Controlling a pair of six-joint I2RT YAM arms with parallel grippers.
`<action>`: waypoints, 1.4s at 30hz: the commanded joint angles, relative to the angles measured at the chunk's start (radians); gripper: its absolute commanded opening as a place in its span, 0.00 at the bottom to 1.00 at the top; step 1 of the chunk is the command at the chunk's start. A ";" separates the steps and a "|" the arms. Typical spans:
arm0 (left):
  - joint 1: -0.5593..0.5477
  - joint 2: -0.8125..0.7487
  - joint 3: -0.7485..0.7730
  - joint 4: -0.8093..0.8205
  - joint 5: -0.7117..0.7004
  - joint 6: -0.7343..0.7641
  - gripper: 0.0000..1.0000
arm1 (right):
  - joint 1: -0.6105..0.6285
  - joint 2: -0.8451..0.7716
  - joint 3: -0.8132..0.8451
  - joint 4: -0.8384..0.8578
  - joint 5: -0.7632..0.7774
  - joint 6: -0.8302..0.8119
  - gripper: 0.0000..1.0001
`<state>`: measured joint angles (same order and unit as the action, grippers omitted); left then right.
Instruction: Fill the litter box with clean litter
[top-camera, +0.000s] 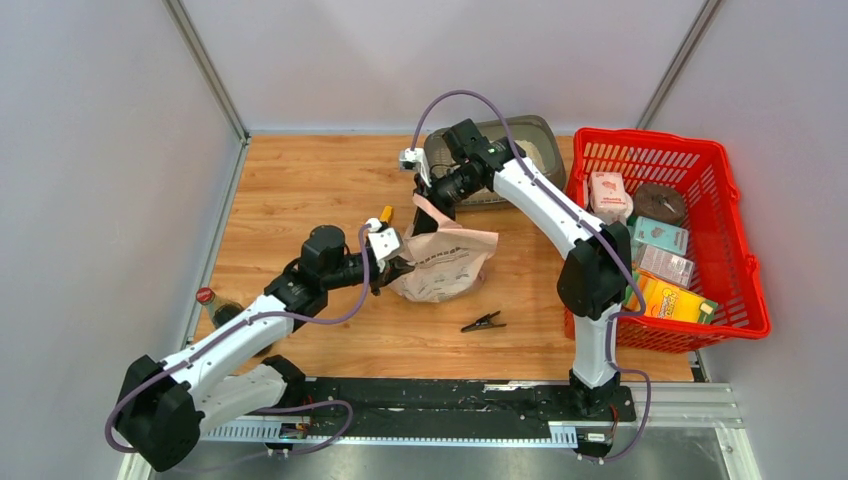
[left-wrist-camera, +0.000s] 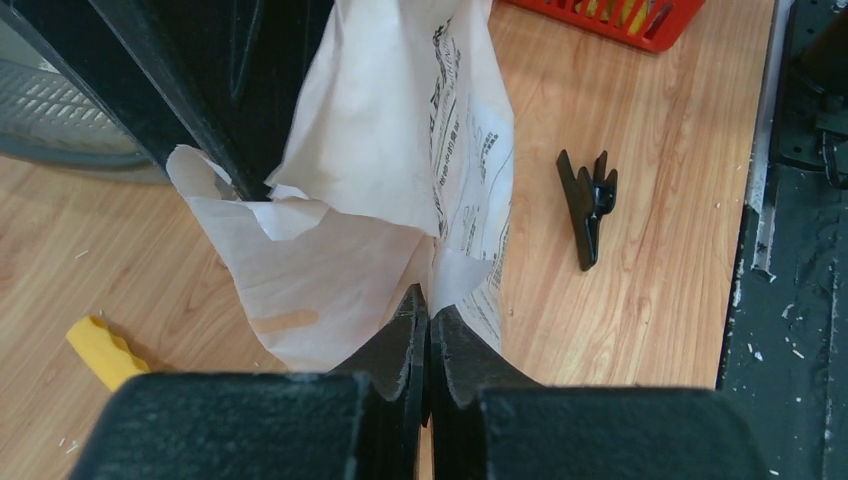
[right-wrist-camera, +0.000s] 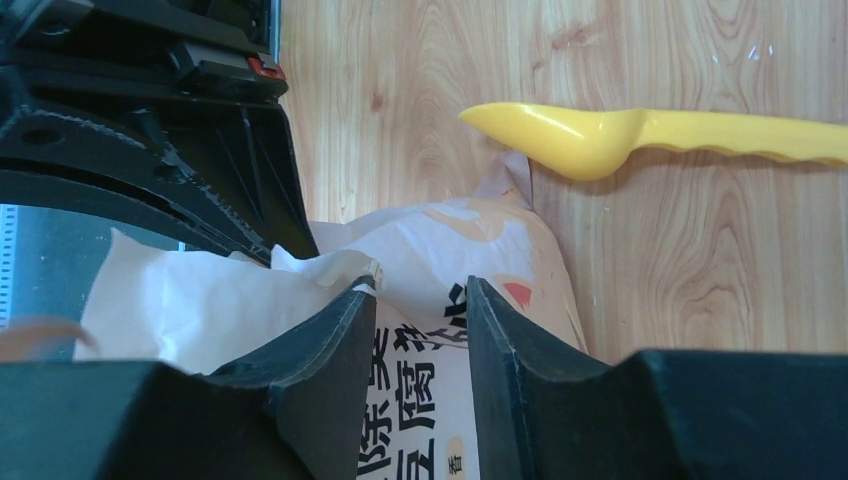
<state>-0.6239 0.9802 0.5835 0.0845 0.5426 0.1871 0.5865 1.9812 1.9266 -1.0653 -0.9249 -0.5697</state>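
The wooden table (top-camera: 300, 180) is walled on the left, far and right sides, and I take the paper bag (top-camera: 450, 268) near its middle as my mark. The widest stretch of wood I see lies left of the bag and beyond it on that side.

Right of the bag stands the red basket (top-camera: 650, 134) full of packets. Its near left corner sits behind the right arm's upright link, so that side is tight.

The litter box (top-camera: 545, 130) sits beyond the bag against the far wall, its right end just beside the basket's rim. It is apart from the bag, with the right arm's forearm over the gap.

The bag is crumpled, its mouth edge drawn up at the far left corner. The left gripper (left-wrist-camera: 428, 300) comes at the bag from the left and is pinched tight on a fold of its paper. The right gripper (right-wrist-camera: 420, 290) reaches down from beyond with its jaws partly apart and the bag between them. Whether they press the paper I cannot tell.

A yellow scoop (right-wrist-camera: 600, 135) lies just beyond the bag's left corner. A dark bottle (top-camera: 215, 305) lies well to the left at the table edge, and a black clip (top-camera: 483, 322) rests alone on the near side
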 joint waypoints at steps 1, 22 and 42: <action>0.030 0.006 0.098 0.103 0.131 -0.008 0.06 | 0.015 0.005 0.000 0.073 -0.092 0.045 0.42; 0.174 0.112 0.122 0.207 0.195 -0.029 0.00 | 0.015 0.064 0.041 -0.019 -0.252 0.022 0.00; 0.178 0.101 0.073 0.270 -0.009 0.024 0.69 | 0.015 0.067 0.052 -0.137 -0.238 -0.039 0.00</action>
<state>-0.4580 1.0954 0.6437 0.2314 0.6044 0.1463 0.5919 2.0483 1.9553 -1.1290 -1.1046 -0.6056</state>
